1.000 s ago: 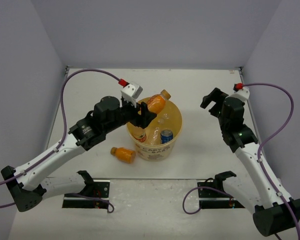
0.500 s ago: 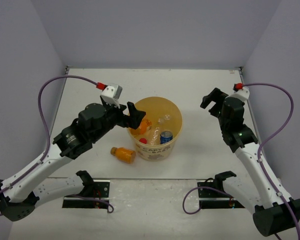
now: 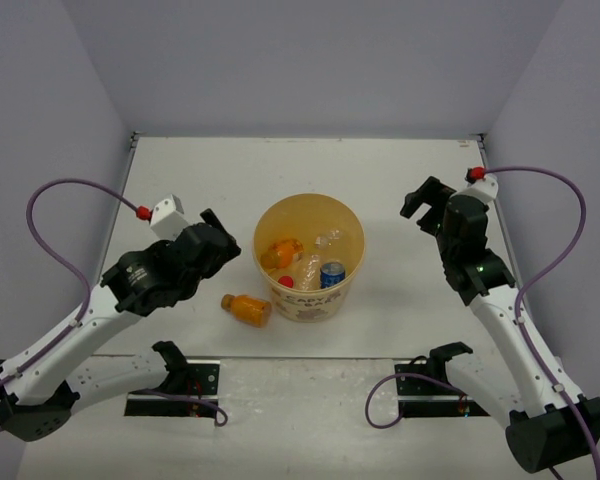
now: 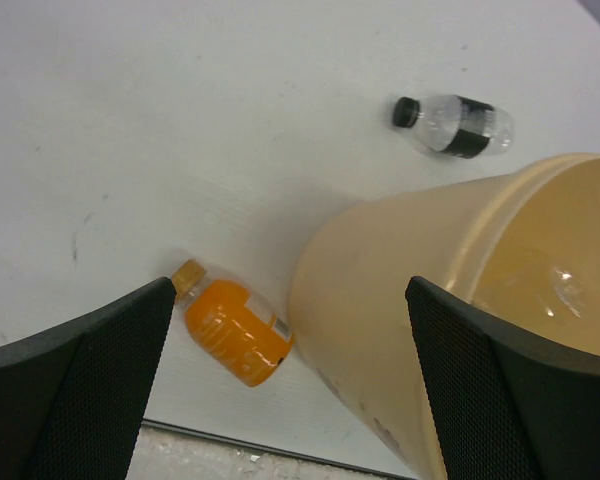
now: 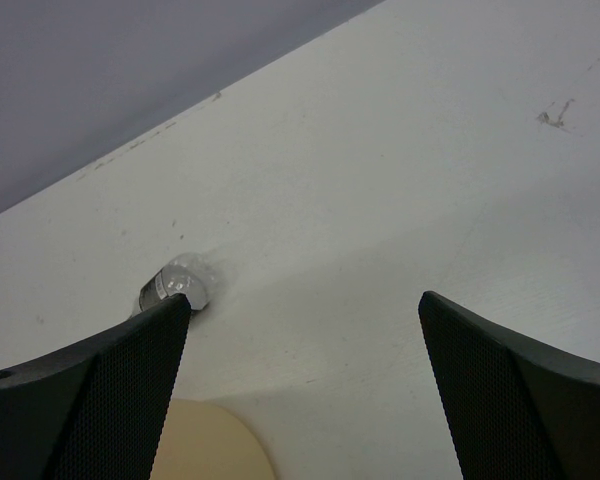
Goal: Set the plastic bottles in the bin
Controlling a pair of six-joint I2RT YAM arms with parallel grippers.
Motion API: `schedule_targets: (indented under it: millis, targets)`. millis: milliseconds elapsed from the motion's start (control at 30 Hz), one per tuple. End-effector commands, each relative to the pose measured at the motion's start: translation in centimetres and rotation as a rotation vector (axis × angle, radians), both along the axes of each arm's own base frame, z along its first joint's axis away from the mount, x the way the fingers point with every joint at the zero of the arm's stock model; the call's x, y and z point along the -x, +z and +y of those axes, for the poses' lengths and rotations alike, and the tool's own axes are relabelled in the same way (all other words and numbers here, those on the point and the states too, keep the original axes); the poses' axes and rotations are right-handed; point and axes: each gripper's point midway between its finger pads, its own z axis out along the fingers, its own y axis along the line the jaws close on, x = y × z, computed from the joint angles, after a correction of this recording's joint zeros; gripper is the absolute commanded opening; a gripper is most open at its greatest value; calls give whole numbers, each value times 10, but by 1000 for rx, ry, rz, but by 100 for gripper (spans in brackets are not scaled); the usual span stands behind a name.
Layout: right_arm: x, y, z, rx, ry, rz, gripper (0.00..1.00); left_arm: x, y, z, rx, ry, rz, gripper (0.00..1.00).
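The bin [image 3: 310,300] stands mid-table with several plastic bottles in it, among them an orange one [image 3: 282,250], and a blue can [image 3: 332,272]. Another short orange bottle [image 3: 246,308] [image 4: 230,330] lies on the table against the bin's [image 4: 400,320] left side. My left gripper [image 3: 223,240] [image 4: 290,390] hangs open and empty above and left of that bottle. A clear bottle with a black cap [image 4: 452,124] [image 5: 175,283] lies on the table beyond the bin, hidden in the top view. My right gripper [image 3: 423,200] [image 5: 300,390] is open and empty to the right of the bin.
The white table [image 3: 210,180] is closed in by grey walls at the back and sides. Purple cables [image 3: 50,210] loop from both wrists. The bin's rim [image 5: 210,445] shows at the lower left of the right wrist view.
My left gripper opened over the bin and the orange bottle it held dropped inside. The left arm then drew back left and down. The right arm stayed still.
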Motion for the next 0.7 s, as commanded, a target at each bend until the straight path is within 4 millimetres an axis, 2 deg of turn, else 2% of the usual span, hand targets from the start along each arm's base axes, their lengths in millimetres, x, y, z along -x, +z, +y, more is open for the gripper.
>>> schedule_targets:
  millis: [0, 33, 100, 200, 300, 400, 500, 567, 667]
  targets:
    - [0, 5, -1, -1, -1, -25, 99, 16, -34, 24, -2, 207, 121, 100]
    - [0, 4, -1, -1, -2, -23, 99, 16, -36, 20, 23, 208, 129, 100]
    - [0, 4, -1, -1, -3, -23, 99, 18, -55, 14, 46, 200, 163, 100]
    - [0, 3, -1, 0, -3, -19, 99, 19, -89, 17, 65, 217, 221, 100]
    - [-1, 2, -1, 1, -3, -16, 99, 12, -114, -2, 130, 132, 252, 100]
    - [-1, 1, -2, 2, -6, -16, 99, 3, -137, -11, 190, 97, 311, 100]
    - [0, 1, -4, 5, -13, -17, 99, 3, -160, -26, 228, 62, 367, 100]
    - [0, 2, -4, 6, -16, -19, 99, 8, -179, -28, 230, 63, 411, 100]
    - [0, 1, -5, 7, -19, -16, 99, 11, -195, -36, 261, 55, 446, 100]
